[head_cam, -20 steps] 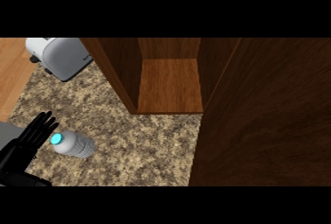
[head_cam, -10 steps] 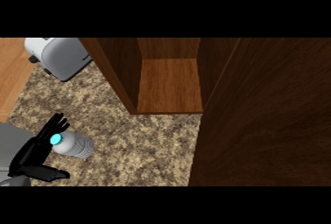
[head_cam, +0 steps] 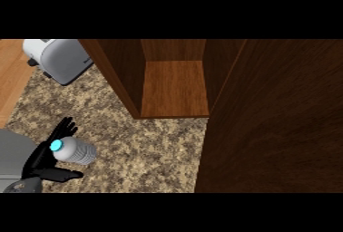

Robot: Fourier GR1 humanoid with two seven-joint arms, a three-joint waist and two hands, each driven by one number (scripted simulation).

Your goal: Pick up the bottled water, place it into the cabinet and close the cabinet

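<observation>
On the counter, one bottled water, one left hand spread open beside it, one open cabinet, one toaster.

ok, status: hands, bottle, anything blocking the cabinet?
Left robot hand open beside the bottled water, not gripping. Right robot hand out of view. Bottle on the counter. Cabinet open, shelf bare, path unobstructed.

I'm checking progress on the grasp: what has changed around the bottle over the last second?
The left hand has slid rightward from the view's left edge up against the bottled water, fingers straight behind it and thumb stretched out below; it has not curled round it. The bottle has hardly moved on the counter. The cabinet, its open door and the toaster stayed as they were.
</observation>
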